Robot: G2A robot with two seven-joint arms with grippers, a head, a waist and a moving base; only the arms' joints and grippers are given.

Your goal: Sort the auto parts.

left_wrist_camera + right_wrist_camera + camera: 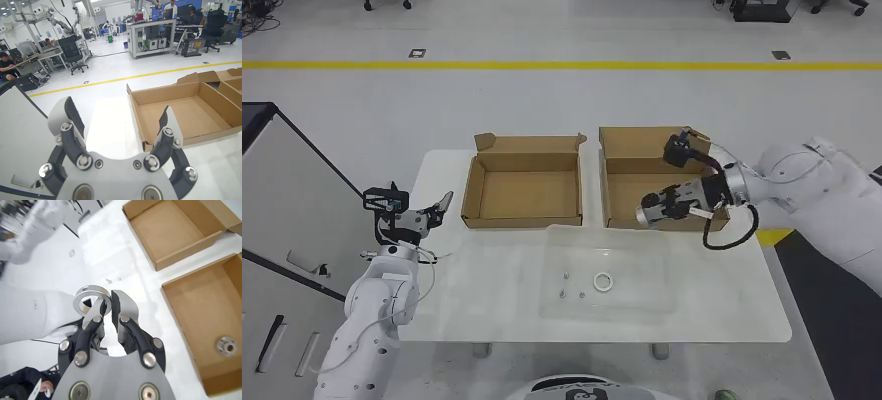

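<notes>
From the top view, a white counter (492,300) carried an empty cardboard box (525,195), shallow and rectangular, with raw brown walls and a raised back flap. A second cardboard box (632,145) of the same build stood just beside it. Near the empty box's front wall lay a clear plastic tray (662,270), smooth and glossy, with a white ring (603,282) and a few tiny screws (563,293) in it. The right claw (654,210) hung over the second box. The left claw (432,210) sat off the empty box's opposite side, apart from it.

In the left wrist view, the left claw's bare metal fingers, faced with ribbed black rubber pads, stood wide apart with nothing between them. They pointed nearly level toward the back, past the empty box's left side.

In the right wrist view, the right claw was clamped on the wall of a shaft collar (91,300), a polished steel ring with a small threaded hole in its rim. One pad sat inside the bore and the other outside. The collar was held in the air, apart from the empty box. A flanged metal hub (226,346), round with a centre bore, lay on the second box's floor, well apart from the empty box.
</notes>
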